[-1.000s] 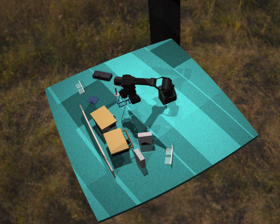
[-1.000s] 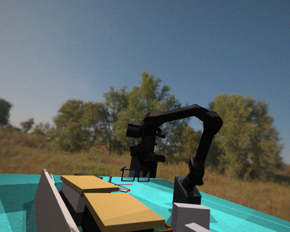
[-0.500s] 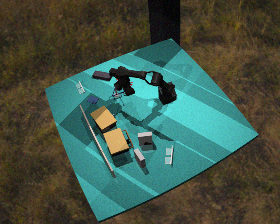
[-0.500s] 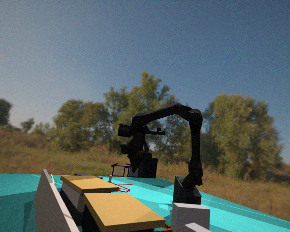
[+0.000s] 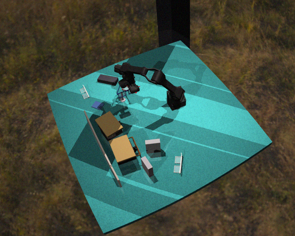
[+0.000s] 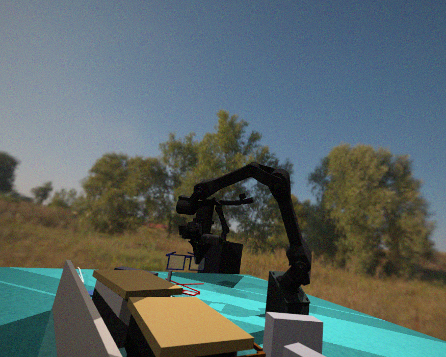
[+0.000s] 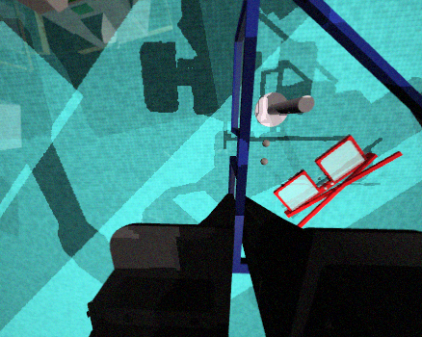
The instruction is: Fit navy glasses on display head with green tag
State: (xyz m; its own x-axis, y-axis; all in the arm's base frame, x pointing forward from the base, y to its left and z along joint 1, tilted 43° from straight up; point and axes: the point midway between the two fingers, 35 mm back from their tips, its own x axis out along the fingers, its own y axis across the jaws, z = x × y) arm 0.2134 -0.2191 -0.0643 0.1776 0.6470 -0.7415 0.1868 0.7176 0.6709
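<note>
My gripper [image 6: 197,261] [image 7: 233,199] is shut on the navy glasses [image 5: 118,90] [image 6: 184,262] [image 7: 247,63] and holds them above the table, temples unfolded. In the top view the arm hides its fingertips. Two blocky tan-topped display heads stand apart from the gripper: the far head [image 5: 108,124] [image 6: 134,282] and the near head [image 5: 123,149] [image 6: 188,322]. The near head has a brown frame [image 5: 131,137] [image 6: 257,350] at its front. A green patch [image 7: 80,8] shows at the wrist view's top left; I cannot tell which head it belongs to.
Below the gripper are red glasses [image 6: 191,291] [image 7: 333,185] and a pinkish post stand [image 5: 122,99] [image 7: 272,110]. A long wall [image 5: 101,149] [image 6: 71,307] stands behind the heads. Two grey blocks [image 5: 152,146] [image 5: 147,166], white-framed glasses [image 5: 181,162] and a dark box [image 5: 107,79] also stand around.
</note>
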